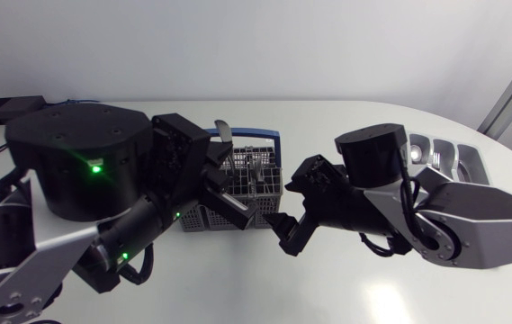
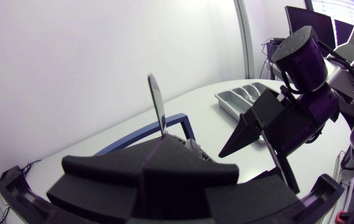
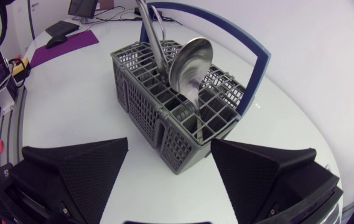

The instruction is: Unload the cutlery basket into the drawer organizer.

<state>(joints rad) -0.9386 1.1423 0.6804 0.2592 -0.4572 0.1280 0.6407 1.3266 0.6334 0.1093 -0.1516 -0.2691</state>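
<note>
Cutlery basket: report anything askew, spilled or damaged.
Nothing stands out. The cutlery basket stands upright on the table, its blue handle raised, with a spoon and other pieces standing inside; nothing lies spilled beside it, and no damage shows.

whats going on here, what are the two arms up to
Two robot arms are unloading a grey cutlery basket that has a blue handle. The left gripper looks shut on a slim piece of cutlery, held upright near the basket's handle. The right gripper hangs open to the right of the basket and holds nothing. A large spoon stands in the basket. The drawer organizer sits further off on the right arm's side, with neither gripper at it.
</note>
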